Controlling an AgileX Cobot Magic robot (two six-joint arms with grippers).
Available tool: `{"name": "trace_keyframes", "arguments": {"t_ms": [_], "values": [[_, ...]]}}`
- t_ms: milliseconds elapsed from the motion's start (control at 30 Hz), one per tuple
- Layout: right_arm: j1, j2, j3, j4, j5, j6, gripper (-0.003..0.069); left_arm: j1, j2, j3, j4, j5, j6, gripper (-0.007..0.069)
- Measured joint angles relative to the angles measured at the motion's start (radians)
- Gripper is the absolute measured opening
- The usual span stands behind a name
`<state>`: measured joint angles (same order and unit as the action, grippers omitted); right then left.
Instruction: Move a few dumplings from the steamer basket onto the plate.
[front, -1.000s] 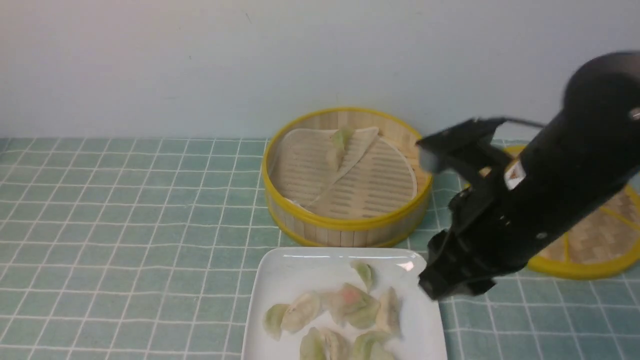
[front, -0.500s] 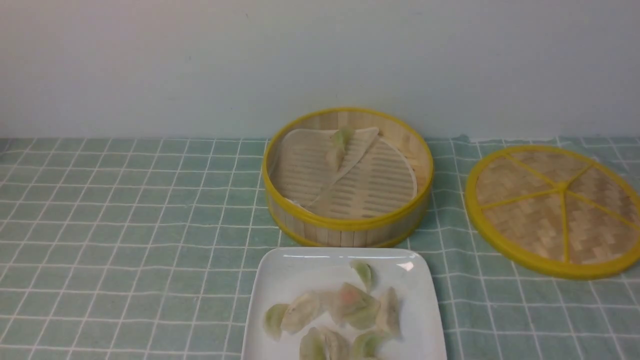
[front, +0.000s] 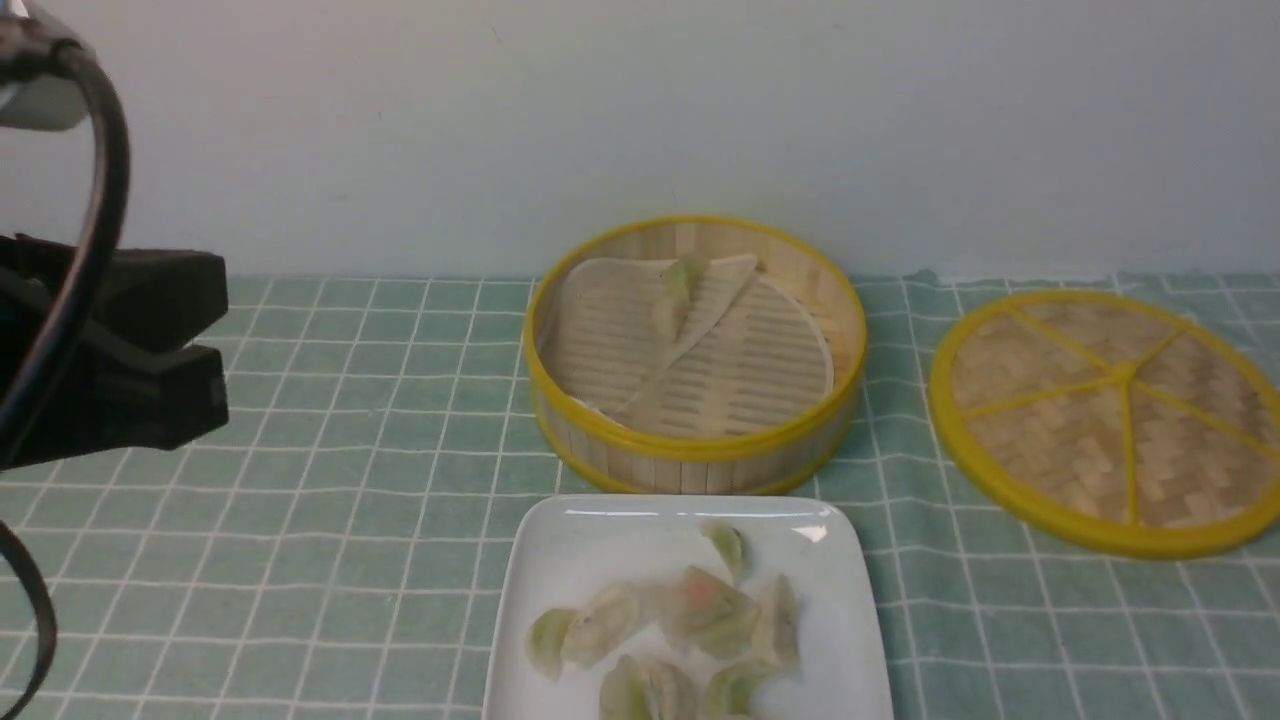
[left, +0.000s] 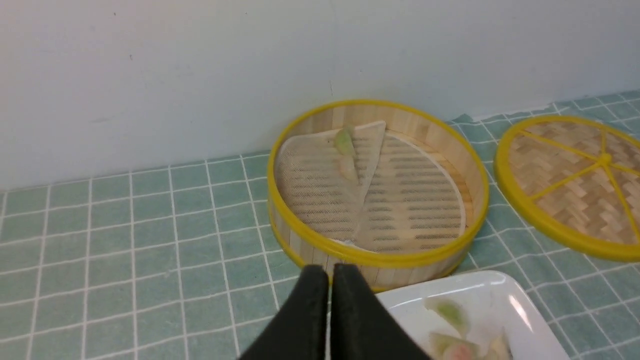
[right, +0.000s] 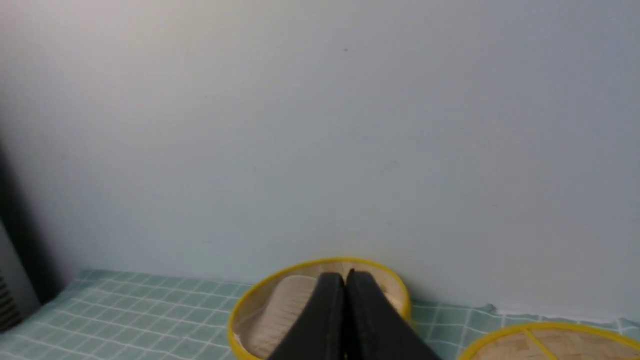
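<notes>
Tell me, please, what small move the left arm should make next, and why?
Probably keep the left claw nearly still, left of the steamer basket, easing it only slightly down and to the right. The claw is shut and empty, apart from the basket, and the plate already holds several.

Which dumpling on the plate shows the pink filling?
The middle dumpling of the cluster on the plate: a pink-orange patch shows through its skin, while the rest look plain pale green or whitish.
</notes>
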<state>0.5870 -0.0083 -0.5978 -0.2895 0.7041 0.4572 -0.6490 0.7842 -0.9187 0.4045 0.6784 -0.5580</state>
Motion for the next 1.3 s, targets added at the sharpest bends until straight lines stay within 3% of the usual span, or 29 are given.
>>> {"name": "trace_keyframes", "arguments": {"t_ms": [300,1300], "values": [[0.0,0.002,0.0,0.091,-0.04,0.001,-0.0013,0.0,0.0,0.0,-0.011,0.08,0.079,-0.0006],[0.001,0.002,0.003,0.098,-0.034,0.002,-0.0013,0.0,0.0,0.0,-0.074,0.002,0.093,-0.0006]]}}
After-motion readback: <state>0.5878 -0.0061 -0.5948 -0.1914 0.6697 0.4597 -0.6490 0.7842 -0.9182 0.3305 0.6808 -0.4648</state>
